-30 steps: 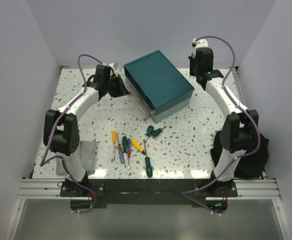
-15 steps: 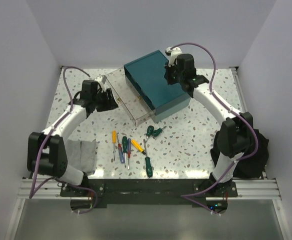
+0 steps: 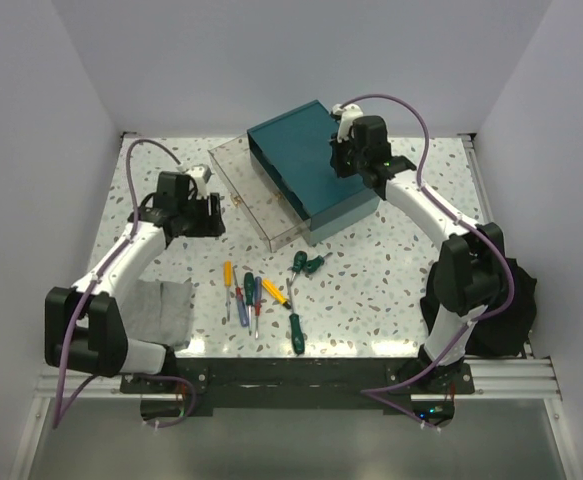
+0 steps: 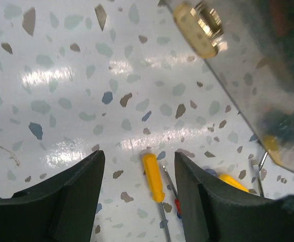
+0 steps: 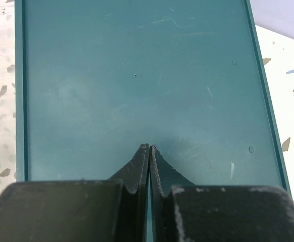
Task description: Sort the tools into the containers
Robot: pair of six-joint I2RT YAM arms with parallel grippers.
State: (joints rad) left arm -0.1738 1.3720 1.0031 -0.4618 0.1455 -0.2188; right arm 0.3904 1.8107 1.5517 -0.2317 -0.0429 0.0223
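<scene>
The table (image 3: 401,290) carries everything, and the teal box (image 3: 316,170) sits toward its far side, turned at an angle.

From the box's left face a clear drawer (image 3: 256,195) stands drawn well out. It looks ready to take tools, and from above none shows inside it.

The right gripper (image 5: 149,151) hovers over the box's lid, its fingers clenched together on nothing, tips held above the teal surface. It is not bracing the box.

The left gripper (image 4: 139,166) hangs just left of the drawer and clear of it. Its fingers are released and spread, with only the table and a yellow screwdriver on it in view between them. It seems free for a first pick.

A grey cloth (image 3: 161,310) lies well to the near left of the box, beside the left arm's base, and is no part of the sorting.

The tools (image 3: 256,295) lie loose on the table, on the near side of the box:
- Most form one fan of coloured screwdrivers.
- Two green ones (image 3: 306,263) lie closer to the box's near corner.
- A yellow one (image 4: 153,176) shows just ahead of the left gripper's fingers.

I judge the sorting has not yet started, since every tool I can see is outside the drawer.

The drawer's brass knob (image 4: 201,26) sits on its front, apart from the left gripper's fingers.
</scene>
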